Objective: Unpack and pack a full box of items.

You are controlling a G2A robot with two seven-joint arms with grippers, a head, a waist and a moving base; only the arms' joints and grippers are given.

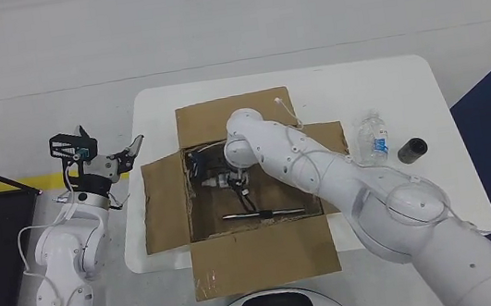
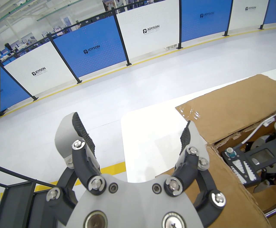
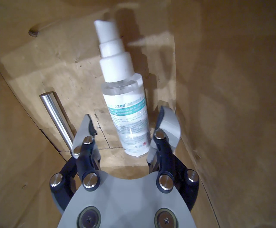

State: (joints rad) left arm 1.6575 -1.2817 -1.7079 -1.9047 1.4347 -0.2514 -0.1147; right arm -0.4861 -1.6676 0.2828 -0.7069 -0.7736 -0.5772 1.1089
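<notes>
**Right claw straddles spray bottle in box; grasp not yet made**

Left gripper (image 2: 131,121) sits beside the table's (image 1: 386,88) left edge, jaws wide and empty, probably parked clear of the box (image 1: 232,117). The box flaps are folded out for access. Inside, the right gripper (image 3: 126,114) flanks the lower end of the spray bottle (image 3: 124,97). Its fingers are part-open, with a gap on one side. A metal rod (image 3: 56,116) lies alongside. A water bottle (image 1: 373,139) and a black cylinder (image 1: 411,150) stand right of the box, likely unpacked.

Top view: overhead, looking down onto bench (image 1: 386,88) and box (image 1: 232,117). Left wrist: off bench edge, facing floor and fence panels. Right wrist: close, inside same box.
</notes>
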